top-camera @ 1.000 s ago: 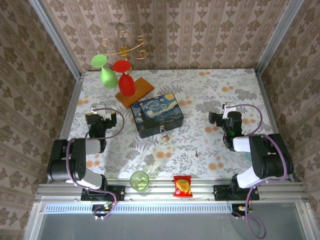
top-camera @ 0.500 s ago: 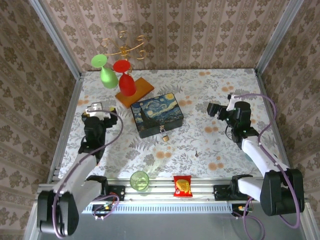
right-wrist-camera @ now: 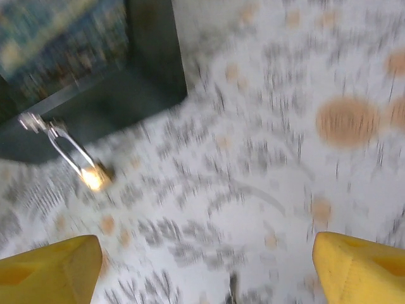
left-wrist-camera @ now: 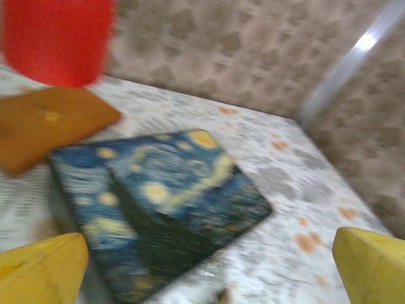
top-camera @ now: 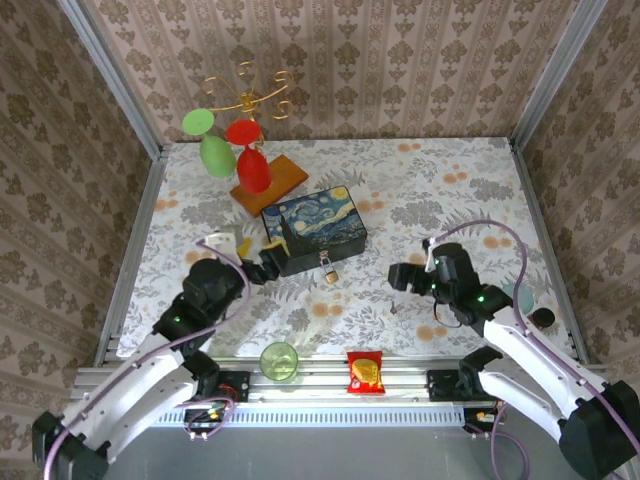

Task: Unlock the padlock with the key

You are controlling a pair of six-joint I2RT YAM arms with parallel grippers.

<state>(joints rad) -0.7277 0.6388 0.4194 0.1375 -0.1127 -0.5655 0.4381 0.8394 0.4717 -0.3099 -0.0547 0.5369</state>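
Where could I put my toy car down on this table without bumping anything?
The widest bare patch is the far right corner of the table, between the blue box and the right wall. A smaller one lies between the padlock and the green cup. It's crowded at far left, around the red glass, green glass and wooden board.

Walls (top-camera: 400,60): three, papered in brown damask, closing in the far, left and right sides.
Posts (top-camera: 111,75): silver metal, one at each far corner, slanting outward toward the top.
Table (top-camera: 440,170): covered in white cloth printed with grey leaves and orange blooms.
Rail (top-camera: 410,378): slotted aluminium, along the near edge.
Vent strip (top-camera: 330,415): white, just below the rail.
Light: even, with soft shadows.
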